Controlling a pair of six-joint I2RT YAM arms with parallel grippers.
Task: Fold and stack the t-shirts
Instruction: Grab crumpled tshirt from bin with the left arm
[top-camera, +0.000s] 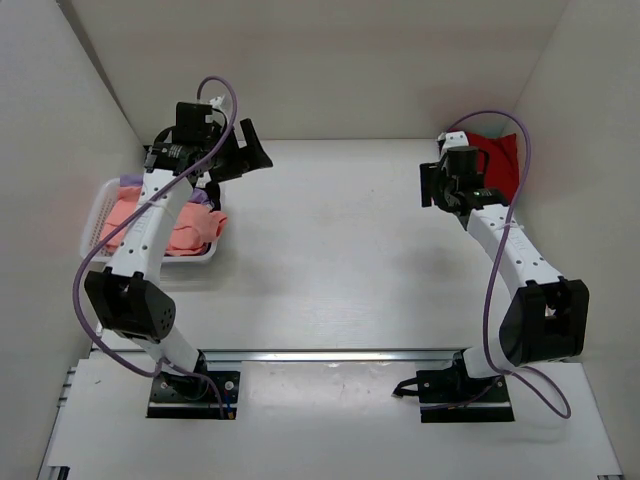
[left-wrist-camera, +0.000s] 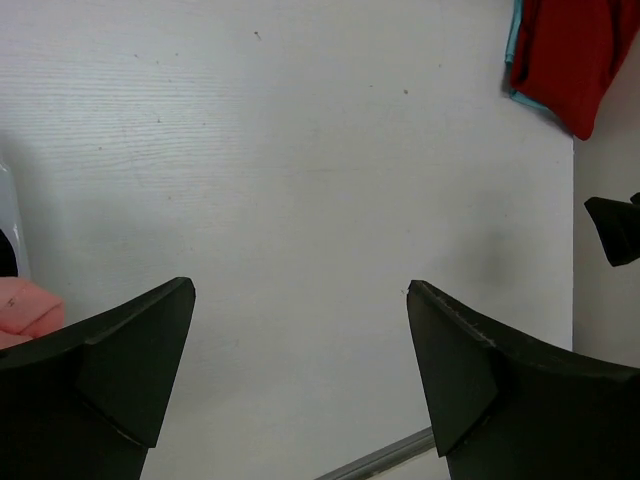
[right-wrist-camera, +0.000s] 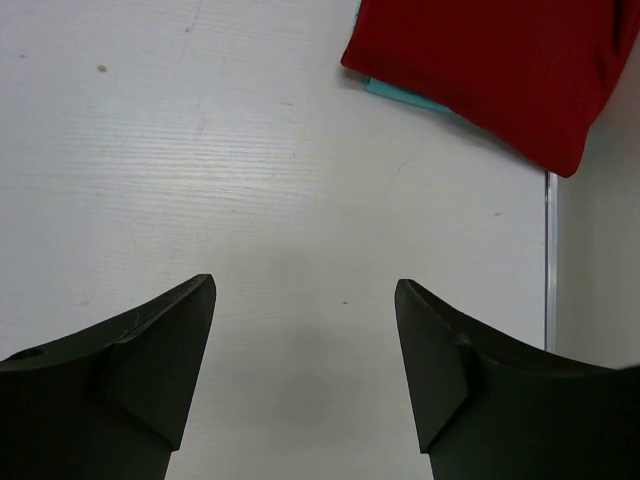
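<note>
A salmon-pink t-shirt (top-camera: 150, 222) lies crumpled in the white lattice basket (top-camera: 186, 257) at the left, with lavender cloth (top-camera: 199, 200) showing at its far edge. A corner of the pink shirt shows in the left wrist view (left-wrist-camera: 25, 310). A folded red t-shirt (top-camera: 497, 165) lies at the back right corner; it also shows in the left wrist view (left-wrist-camera: 570, 50) and the right wrist view (right-wrist-camera: 500, 60). My left gripper (top-camera: 250, 152) (left-wrist-camera: 300, 290) is open and empty, raised over the table beside the basket. My right gripper (top-camera: 432, 186) (right-wrist-camera: 305, 285) is open and empty, just left of the red shirt.
A teal edge (right-wrist-camera: 400, 92) sticks out from under the red shirt. White walls close in the left, back and right sides of the table (top-camera: 340, 250). A metal rail (top-camera: 330, 354) runs along the near edge.
</note>
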